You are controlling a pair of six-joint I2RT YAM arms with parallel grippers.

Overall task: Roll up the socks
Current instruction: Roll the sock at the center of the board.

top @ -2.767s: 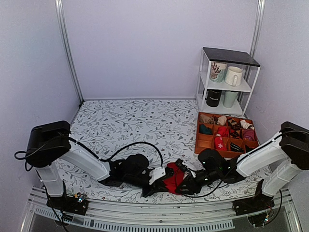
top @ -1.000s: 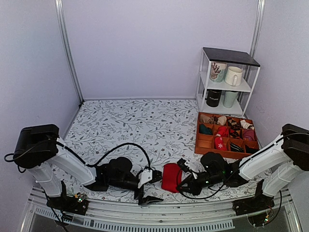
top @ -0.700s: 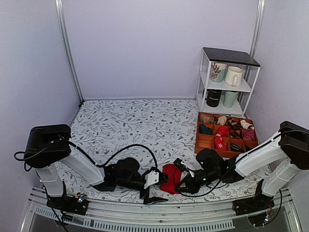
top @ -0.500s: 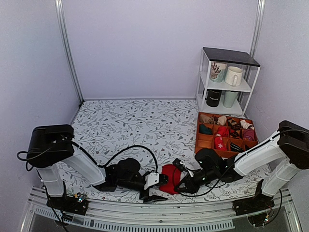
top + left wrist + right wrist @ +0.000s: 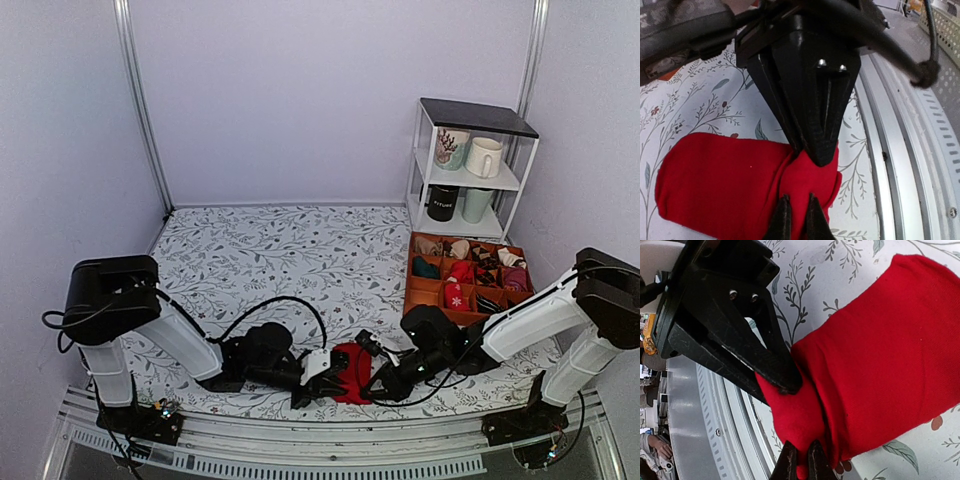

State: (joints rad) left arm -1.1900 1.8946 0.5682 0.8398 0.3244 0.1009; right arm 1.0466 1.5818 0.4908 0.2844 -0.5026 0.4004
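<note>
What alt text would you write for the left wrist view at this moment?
The left gripper pinches a bunched fold at one end of the red socks, which lie on a leaf-patterned table. A grey metal rail runs along the table's edge on the right of the picture.

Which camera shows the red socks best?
Left wrist: the socks show nearly whole, rounded end to pinched end. Right wrist crops them at its edge; top external shows only a small red patch, partly hidden.

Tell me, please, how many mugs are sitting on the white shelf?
4. Upper tier: a patterned mug left, a white mug right. Lower tier: a black mug left, a pale green mug right. Others could hide behind them.
</note>
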